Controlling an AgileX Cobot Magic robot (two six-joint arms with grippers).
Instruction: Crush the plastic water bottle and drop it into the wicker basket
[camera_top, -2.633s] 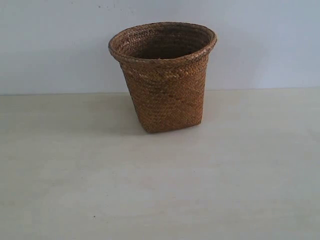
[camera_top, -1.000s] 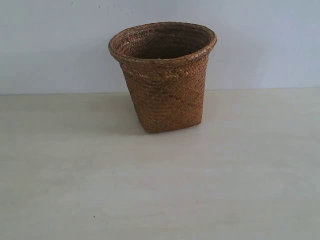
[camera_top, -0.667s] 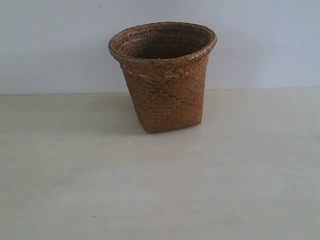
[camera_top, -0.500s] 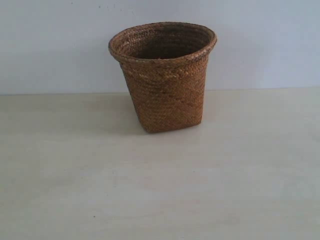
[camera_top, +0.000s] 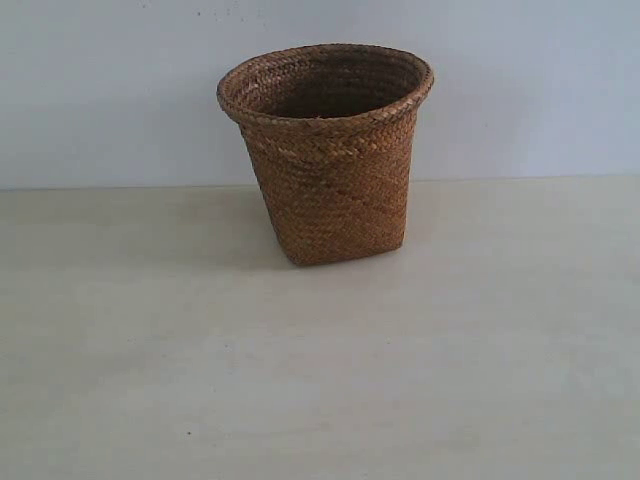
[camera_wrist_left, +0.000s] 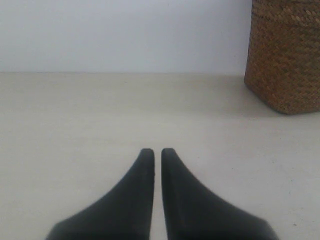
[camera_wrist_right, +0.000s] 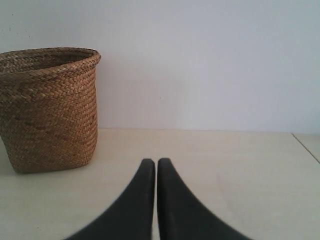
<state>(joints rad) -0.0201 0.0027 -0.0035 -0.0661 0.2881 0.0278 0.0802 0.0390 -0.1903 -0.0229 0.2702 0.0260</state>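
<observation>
The brown wicker basket (camera_top: 328, 150) stands upright at the back of the pale table, near the wall; its dark inside shows nothing I can make out. The plastic water bottle is out of view in every frame. My left gripper (camera_wrist_left: 157, 151) is shut with nothing between its black fingers, well above the table, and the wicker basket (camera_wrist_left: 285, 55) stands well ahead of it to one side. My right gripper (camera_wrist_right: 156, 161) is shut and empty too, with the wicker basket (camera_wrist_right: 47, 107) ahead of it on the other side. Neither arm shows in the exterior view.
The pale table (camera_top: 320, 380) runs back to a plain white wall (camera_top: 100, 90). In the right wrist view a table edge (camera_wrist_right: 306, 147) shows off to the side of the gripper.
</observation>
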